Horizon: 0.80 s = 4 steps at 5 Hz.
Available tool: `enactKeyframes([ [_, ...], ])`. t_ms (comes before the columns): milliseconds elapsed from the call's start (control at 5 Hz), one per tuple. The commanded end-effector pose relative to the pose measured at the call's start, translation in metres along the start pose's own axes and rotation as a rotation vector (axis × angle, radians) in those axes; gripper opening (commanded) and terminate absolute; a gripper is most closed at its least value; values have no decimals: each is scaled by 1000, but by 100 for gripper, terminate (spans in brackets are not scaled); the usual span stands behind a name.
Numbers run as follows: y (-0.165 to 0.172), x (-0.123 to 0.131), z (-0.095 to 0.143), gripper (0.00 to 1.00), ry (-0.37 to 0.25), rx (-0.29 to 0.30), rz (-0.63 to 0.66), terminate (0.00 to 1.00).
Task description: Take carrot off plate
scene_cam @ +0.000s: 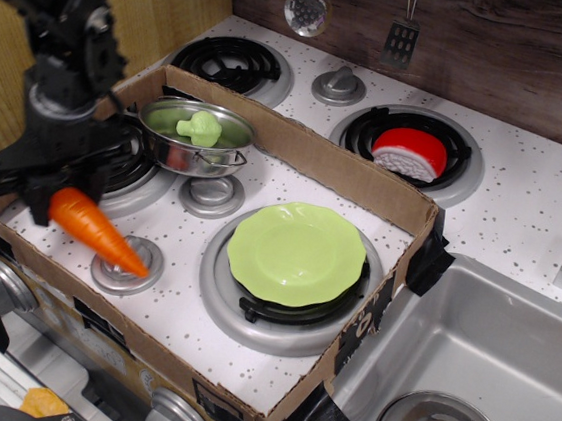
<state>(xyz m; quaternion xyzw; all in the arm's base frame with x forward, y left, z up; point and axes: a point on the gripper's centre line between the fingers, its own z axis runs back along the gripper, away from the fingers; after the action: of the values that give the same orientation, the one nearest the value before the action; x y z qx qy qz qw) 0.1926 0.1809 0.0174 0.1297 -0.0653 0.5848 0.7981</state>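
Carrot held by end effector, well left of plate

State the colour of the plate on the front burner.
Lime green, plain with no pattern; the plate shows clearly in the observation.image view.

1. Carrot: smooth, orange, tapered; tilted with its point down-right above a stove knob, well left of the plate.
2. Plate: lime-green, scalloped rim, resting on a burner.
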Motion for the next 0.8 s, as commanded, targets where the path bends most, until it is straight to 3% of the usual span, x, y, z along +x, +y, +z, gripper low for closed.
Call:
enactKeyframes([
  [0,14,4,-7,0,19,25,-78,0],
  [200,16,5,-5,100,-48,3,-126,0],
  [400,11,12,8,100,-84,0,-180,0],
  [600,1,15,26,100,-173,-11,-201,0],
])
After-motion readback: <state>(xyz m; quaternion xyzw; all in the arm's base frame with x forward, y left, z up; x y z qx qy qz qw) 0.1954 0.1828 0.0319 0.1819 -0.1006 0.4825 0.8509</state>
